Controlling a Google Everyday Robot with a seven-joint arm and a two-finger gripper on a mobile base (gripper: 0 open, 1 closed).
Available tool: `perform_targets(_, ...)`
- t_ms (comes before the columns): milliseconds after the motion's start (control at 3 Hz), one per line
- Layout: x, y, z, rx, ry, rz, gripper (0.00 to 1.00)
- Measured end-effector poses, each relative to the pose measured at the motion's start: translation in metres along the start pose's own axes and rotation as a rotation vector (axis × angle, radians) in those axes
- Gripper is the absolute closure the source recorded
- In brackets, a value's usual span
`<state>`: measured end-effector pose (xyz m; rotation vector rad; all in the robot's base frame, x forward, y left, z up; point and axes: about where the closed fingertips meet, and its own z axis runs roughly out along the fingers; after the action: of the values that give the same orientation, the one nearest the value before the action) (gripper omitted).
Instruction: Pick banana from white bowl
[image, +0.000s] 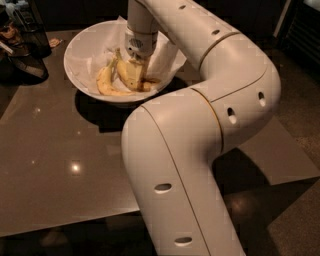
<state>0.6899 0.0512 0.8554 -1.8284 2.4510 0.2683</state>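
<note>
The white bowl (82, 42), lined with crumpled white paper (162, 56), stands at the table's far left. In it lie two bananas. The banana (128, 75), with dark brown streaks at its right end, lies in the middle. A paler, shorter banana (104, 82) lies to its left. My gripper (137, 59) reaches straight down into the bowl and sits right on top of the streaked banana, hiding its middle part.
A dark wire-mesh container (30, 30) and other dark items stand at the far left, beside the bowl. My large white arm (190, 150) arches over the right half of the glossy brown table (60, 165) and hides the area behind it.
</note>
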Motion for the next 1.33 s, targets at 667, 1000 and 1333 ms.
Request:
perform_targets(667, 0.004, -0.001, 0.0054, -0.01, 0.013, 0.002, 0.92)
perform_targets(1000, 0.004, -0.001, 0.0054, -0.01, 0.013, 0.002, 1.0)
perform_targets(1333, -0.0027, -0.0074, -0.0012, 0.048, -0.012, -0.001, 1.0)
